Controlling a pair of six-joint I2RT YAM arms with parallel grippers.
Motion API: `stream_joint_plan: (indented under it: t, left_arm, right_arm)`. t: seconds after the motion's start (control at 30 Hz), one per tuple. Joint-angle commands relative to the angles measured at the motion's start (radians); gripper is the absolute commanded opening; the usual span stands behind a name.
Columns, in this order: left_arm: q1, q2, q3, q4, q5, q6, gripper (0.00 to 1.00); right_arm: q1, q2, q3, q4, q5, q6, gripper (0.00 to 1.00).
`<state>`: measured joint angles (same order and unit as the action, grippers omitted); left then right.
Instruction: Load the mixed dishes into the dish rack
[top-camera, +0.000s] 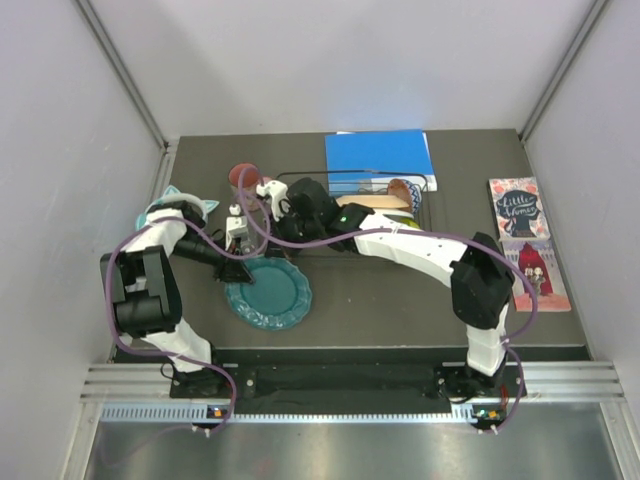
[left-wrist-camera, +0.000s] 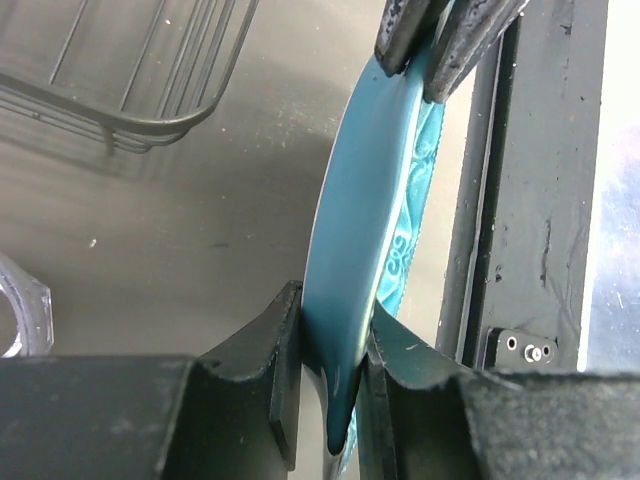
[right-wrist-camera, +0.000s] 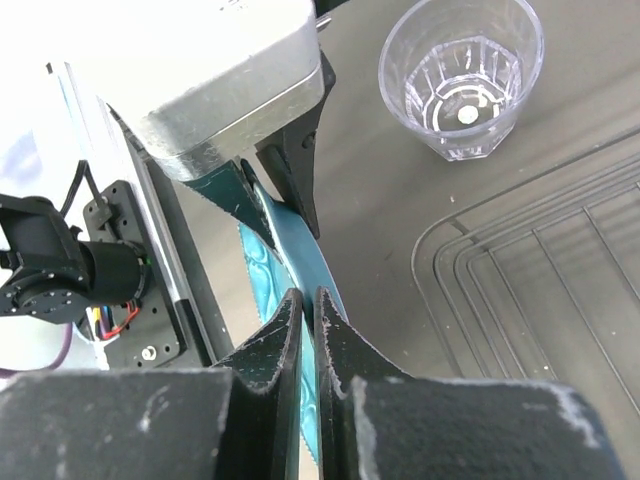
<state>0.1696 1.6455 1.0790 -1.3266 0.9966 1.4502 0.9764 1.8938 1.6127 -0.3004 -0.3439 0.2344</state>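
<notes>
The teal scalloped plate (top-camera: 270, 295) is held by both grippers. My left gripper (left-wrist-camera: 335, 320) is shut on its near rim (left-wrist-camera: 355, 220), also shown in the top view (top-camera: 243, 272). My right gripper (right-wrist-camera: 308, 300) is shut on the same rim (right-wrist-camera: 300, 255) close by, and its fingers (left-wrist-camera: 400, 35) show at the top of the left wrist view. The black wire dish rack (top-camera: 300, 180) stands behind, also seen in the wrist views (left-wrist-camera: 150, 110) (right-wrist-camera: 540, 270). It holds the peach plate (top-camera: 400, 188) and something yellow-green (top-camera: 395, 217). The clear cup (right-wrist-camera: 462, 75) stands beside the rack. The pink mug (top-camera: 243, 177) stands left of the rack.
A blue book (top-camera: 380, 152) lies behind the rack. Teal cat-ear headphones (top-camera: 190, 205) lie at the left wall under my left arm. Two small books (top-camera: 515, 208) (top-camera: 540, 272) lie at the right. The black table edge (left-wrist-camera: 540, 200) runs close to the plate.
</notes>
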Motion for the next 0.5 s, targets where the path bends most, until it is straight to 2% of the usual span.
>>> stream_joint_plan:
  t: [0.0, 0.03, 0.07, 0.13, 0.17, 0.27, 0.47]
  left_arm:
    - [0.007, -0.026, 0.029, -0.181, 0.030, -0.024, 0.04]
    - [0.007, -0.032, 0.030, -0.180, 0.028, -0.027, 0.04]
    - [0.007, -0.045, 0.033, -0.181, 0.022, -0.030, 0.04]
    - [0.007, -0.070, 0.036, -0.181, 0.020, -0.031, 0.04]
    - [0.005, -0.079, 0.036, -0.181, 0.014, -0.031, 0.04]
    - [0.001, -0.102, 0.039, -0.181, 0.013, -0.030, 0.04]
    - [-0.015, -0.136, 0.065, -0.181, 0.042, -0.043, 0.03]
  right_arm:
    - [-0.001, -0.050, 0.041, 0.093, -0.052, -0.048, 0.07]
    - [-0.005, -0.059, 0.023, 0.089, -0.076, -0.073, 0.14]
    - [-0.008, -0.068, 0.009, 0.087, -0.079, -0.102, 0.35]
    - [-0.025, -0.105, -0.042, 0.090, -0.114, -0.179, 0.51]
    - [-0.034, -0.119, -0.059, 0.090, -0.141, -0.200, 0.64]
    - [-0.057, -0.177, -0.141, 0.112, -0.185, -0.296, 0.82]
    - [-0.087, -0.205, -0.237, 0.150, -0.213, -0.353, 0.89]
